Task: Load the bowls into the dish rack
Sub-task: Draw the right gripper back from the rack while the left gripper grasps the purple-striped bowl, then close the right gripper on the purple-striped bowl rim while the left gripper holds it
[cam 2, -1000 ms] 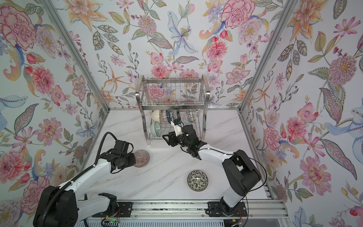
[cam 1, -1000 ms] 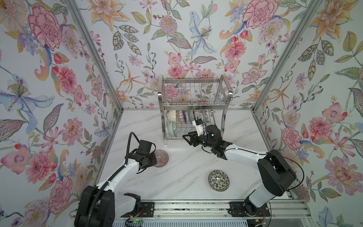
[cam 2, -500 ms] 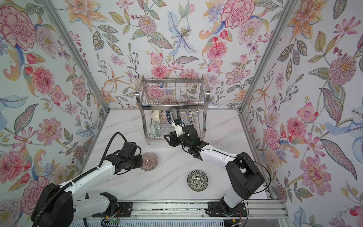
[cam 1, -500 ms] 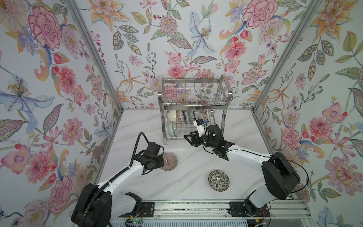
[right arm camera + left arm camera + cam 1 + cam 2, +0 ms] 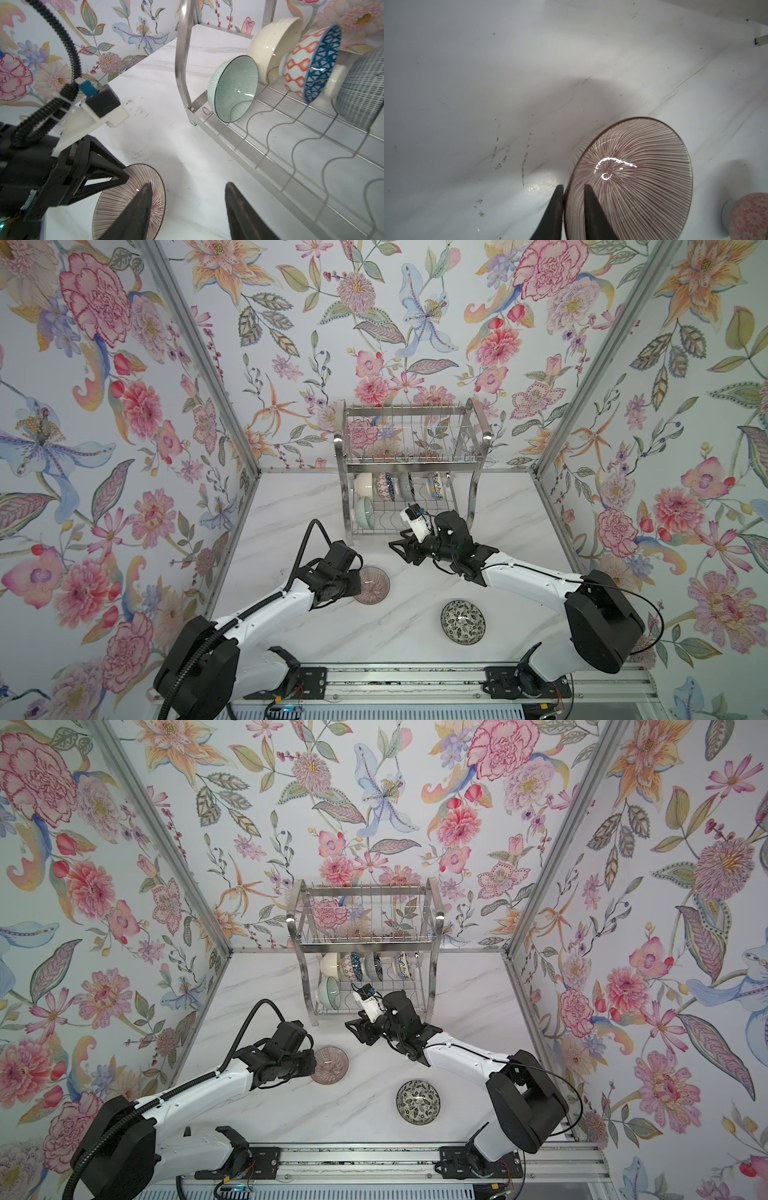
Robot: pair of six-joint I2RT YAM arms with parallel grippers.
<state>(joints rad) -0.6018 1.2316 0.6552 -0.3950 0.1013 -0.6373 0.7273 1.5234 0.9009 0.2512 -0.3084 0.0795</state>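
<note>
Three walls of floral wallpaper (image 5: 124, 406) enclose one white marble-look tabletop (image 5: 291, 506). At the back of the table stands one two-tier stainless steel wire dish rack (image 5: 473, 497), seen in both top views (image 5: 365, 946). Two white-and-black arms reach in from an aluminium rail (image 5: 395, 676) at the front edge.

There are seven small ceramic bowls, five of them on edge on the rack's lower wavy-wire shelf. In the back row are a plain cream bowl (image 5: 274, 45), a bowl with a blue lattice inside and orange diamonds outside (image 5: 299, 68), a white bowl with navy dashes on its outside (image 5: 361, 87) and a blue-white bowl with yellow (image 5: 435, 486). The pale green ringed bowl (image 5: 234, 89) sits alone in the front row, next to the left side frame.

The other two bowls are outside the rack. The black-and-white leafy bowl (image 5: 463, 621) stands upright on the table near the front rail, well apart from the rack. The mauve ribbed bowl (image 5: 374, 585) is tilted steeply, and the left gripper (image 5: 572, 189) is clamped on its rim, one finger inside the bowl and one outside. The pictures do not show whether the bowl's foot touches the table.

The right gripper (image 5: 188, 185) has its jaws spread and nothing in them. It hangs just in front of the lower shelf, between the mauve bowl and the rack.
</note>
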